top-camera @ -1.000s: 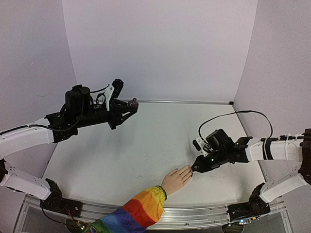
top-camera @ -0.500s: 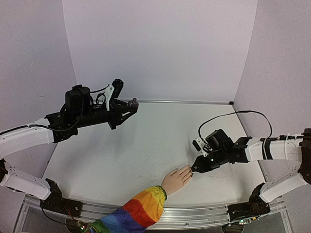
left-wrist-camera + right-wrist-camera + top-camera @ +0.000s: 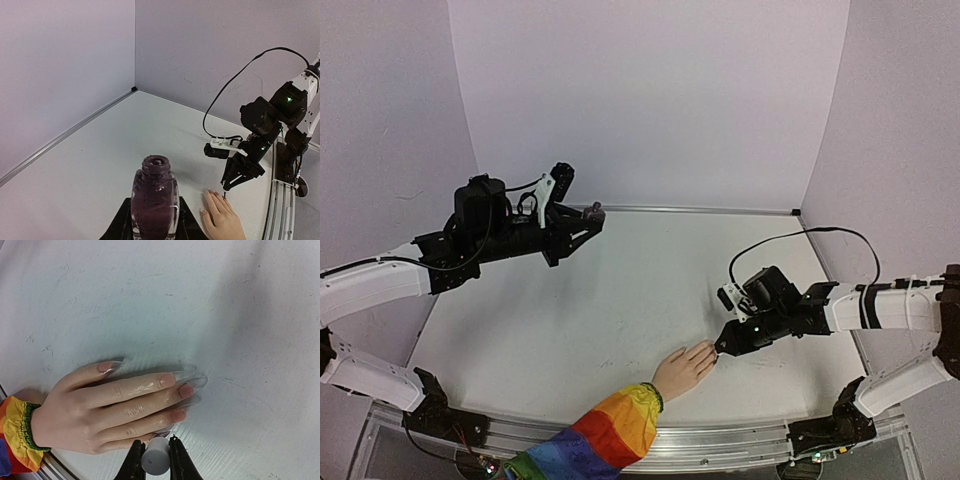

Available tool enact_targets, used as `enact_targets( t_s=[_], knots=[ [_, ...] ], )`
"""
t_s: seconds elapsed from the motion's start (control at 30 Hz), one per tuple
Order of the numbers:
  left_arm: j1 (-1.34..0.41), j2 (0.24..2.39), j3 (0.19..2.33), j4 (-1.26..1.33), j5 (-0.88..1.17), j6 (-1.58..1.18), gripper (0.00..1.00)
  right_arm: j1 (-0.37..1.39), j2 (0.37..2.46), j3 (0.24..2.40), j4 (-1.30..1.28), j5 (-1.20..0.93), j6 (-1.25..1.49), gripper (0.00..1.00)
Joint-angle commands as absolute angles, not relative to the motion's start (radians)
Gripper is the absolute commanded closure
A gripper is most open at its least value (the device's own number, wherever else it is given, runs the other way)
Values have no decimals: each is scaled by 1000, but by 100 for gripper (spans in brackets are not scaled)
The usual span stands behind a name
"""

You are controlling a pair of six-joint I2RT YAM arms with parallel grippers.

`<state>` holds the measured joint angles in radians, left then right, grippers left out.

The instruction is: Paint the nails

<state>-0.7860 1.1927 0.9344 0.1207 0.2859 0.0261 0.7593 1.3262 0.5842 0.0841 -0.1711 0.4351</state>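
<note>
A pale mannequin hand (image 3: 684, 368) with a rainbow sleeve (image 3: 610, 432) lies palm down near the table's front edge. Its nails (image 3: 186, 390) are skin-toned with long clear tips. The little finger's nail (image 3: 165, 431) is partly hidden by the cap and looks darker. My right gripper (image 3: 152, 452) is shut on a pale grey brush cap (image 3: 155, 461) right over that little fingertip; it also shows in the top view (image 3: 722, 350). My left gripper (image 3: 588, 218) is shut on the uncapped dark purple polish bottle (image 3: 155, 200) and holds it upright, high at the back left.
The right arm's black cable (image 3: 790, 238) loops above the table. A metal rail (image 3: 720, 438) runs along the front edge. Walls close the back and both sides.
</note>
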Motion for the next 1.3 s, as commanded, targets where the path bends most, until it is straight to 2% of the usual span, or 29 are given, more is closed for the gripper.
enact_targets(
  t_s=[0.0,0.43,0.83,1.27],
  knots=[
    [-782,1181,963,158,299,28,100,767,1326,616,72,-142,446,100],
    [-783,1182,963,158,298,29,100,765,1294,611,44,-97,464,100],
    [-782,1189,967,158,304,26,100,766,1293,607,55,-210,410,100],
    [-782,1192,967,158,304,26,100,767,1319,618,70,-218,402,100]
  ],
)
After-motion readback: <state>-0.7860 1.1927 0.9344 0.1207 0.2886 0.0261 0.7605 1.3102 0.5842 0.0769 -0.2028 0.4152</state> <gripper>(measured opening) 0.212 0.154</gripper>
